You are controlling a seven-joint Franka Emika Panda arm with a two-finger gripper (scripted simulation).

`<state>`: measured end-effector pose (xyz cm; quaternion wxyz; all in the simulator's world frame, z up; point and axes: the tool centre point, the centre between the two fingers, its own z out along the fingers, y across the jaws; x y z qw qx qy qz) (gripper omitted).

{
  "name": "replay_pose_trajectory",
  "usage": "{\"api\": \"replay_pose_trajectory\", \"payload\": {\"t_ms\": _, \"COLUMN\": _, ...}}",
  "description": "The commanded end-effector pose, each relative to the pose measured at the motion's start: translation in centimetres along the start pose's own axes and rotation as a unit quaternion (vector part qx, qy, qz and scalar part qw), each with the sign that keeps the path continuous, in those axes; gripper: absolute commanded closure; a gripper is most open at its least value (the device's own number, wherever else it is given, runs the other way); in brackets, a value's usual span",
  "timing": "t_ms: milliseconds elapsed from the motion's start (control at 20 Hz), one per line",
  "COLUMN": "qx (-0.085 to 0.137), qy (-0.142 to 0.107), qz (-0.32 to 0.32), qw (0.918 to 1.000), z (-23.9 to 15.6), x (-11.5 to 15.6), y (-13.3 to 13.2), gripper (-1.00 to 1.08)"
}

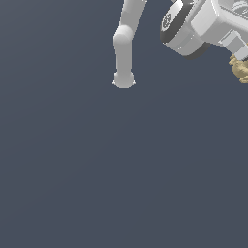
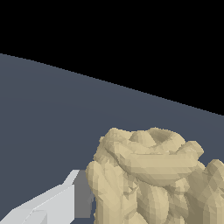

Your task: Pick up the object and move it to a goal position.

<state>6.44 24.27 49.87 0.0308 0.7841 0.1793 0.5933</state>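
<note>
The object [image 2: 148, 175] is a tan-yellow knobbly clump of rounded lumps that fills much of the wrist view. One white and grey finger [image 2: 65, 197] presses against its side; the other finger is hidden behind it. In the exterior view the object [image 1: 240, 69] shows only partly at the exterior view's right edge, just under the white gripper [image 1: 237, 51], which is largely cut off by the frame. The gripper looks shut on the object.
A flat dark blue-grey floor [image 1: 121, 169] fills the scene. The arm's white base [image 1: 123, 80] stands at the upper middle of the exterior view, with the arm's wide joint [image 1: 186, 29] reaching towards the exterior view's right.
</note>
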Motion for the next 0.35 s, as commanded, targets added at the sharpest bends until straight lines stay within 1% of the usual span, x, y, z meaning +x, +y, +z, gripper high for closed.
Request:
{"api": "replay_pose_trajectory", "payload": {"t_ms": 0, "qx": -0.001, "qy": 0.004, "qz": -0.001, "qw": 1.0000, "z": -0.20, "x": 0.29, "y": -0.04, "gripper": 1.08}}
{"api": "replay_pose_trajectory", "payload": {"t_ms": 300, "qx": -0.002, "qy": 0.006, "qz": -0.001, "qw": 1.0000, "z": -0.27, "x": 0.37, "y": -0.10, "gripper": 1.08}}
